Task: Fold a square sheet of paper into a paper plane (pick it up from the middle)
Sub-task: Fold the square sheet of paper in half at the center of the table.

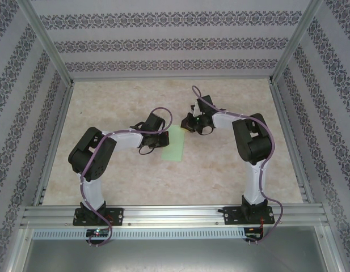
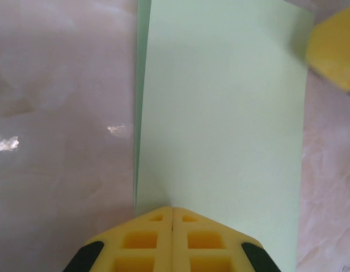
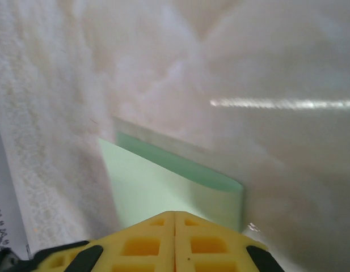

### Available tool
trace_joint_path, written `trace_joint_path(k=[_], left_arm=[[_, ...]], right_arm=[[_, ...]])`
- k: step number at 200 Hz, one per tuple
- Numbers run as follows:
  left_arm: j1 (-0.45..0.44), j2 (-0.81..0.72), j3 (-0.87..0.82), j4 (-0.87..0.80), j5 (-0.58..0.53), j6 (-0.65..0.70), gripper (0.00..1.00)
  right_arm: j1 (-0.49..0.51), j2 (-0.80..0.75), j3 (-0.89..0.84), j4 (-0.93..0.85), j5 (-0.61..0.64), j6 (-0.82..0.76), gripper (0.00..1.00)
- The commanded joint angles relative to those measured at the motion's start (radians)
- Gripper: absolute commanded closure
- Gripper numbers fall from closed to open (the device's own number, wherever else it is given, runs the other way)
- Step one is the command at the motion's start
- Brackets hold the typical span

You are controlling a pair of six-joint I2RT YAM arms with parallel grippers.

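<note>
The square sheet of paper [image 1: 176, 146] lies folded in half on the table, a narrow pale green rectangle between my two arms. In the left wrist view the paper [image 2: 220, 113] shows two layers along its left edge. My left gripper [image 2: 173, 208] is shut, its yellow tips resting on the paper about halfway along its left edge; from above it [image 1: 163, 139] sits at the paper's left side. My right gripper [image 3: 175, 213] is shut too, tips down on the paper [image 3: 157, 184], whose far edge gapes slightly. From above, the right gripper [image 1: 189, 129] meets the paper's far corner. One of its fingers [image 2: 333, 48] shows in the left wrist view.
The table [image 1: 123, 170] has a pale marbled top. Aluminium rails [image 1: 175, 212] run along its near edge and up the sides, with patterned walls [image 1: 175, 42] behind and to either side. Both arm bases stand on the near rail.
</note>
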State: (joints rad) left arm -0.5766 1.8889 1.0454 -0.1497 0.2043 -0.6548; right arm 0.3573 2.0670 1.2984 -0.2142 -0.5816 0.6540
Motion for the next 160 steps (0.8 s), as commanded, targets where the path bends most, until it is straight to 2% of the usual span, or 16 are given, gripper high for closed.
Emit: trace_joint_path(k=[1, 94, 160], left_arm=[[0.000, 0.046, -0.030, -0.099, -0.025, 0.022, 1.00], [-0.001, 0.052, -0.018, -0.097, -0.011, 0.024, 1.00], [-0.002, 0.052, -0.014, -0.100, -0.008, 0.026, 1.00]], right_arm=[[-0.010, -0.002, 0.038, -0.027, 0.017, -0.016, 0.93], [-0.020, 0.094, 0.014, 0.011, 0.024, 0.018, 0.93], [-0.028, 0.024, 0.063, -0.035, 0.000, 0.014, 0.93]])
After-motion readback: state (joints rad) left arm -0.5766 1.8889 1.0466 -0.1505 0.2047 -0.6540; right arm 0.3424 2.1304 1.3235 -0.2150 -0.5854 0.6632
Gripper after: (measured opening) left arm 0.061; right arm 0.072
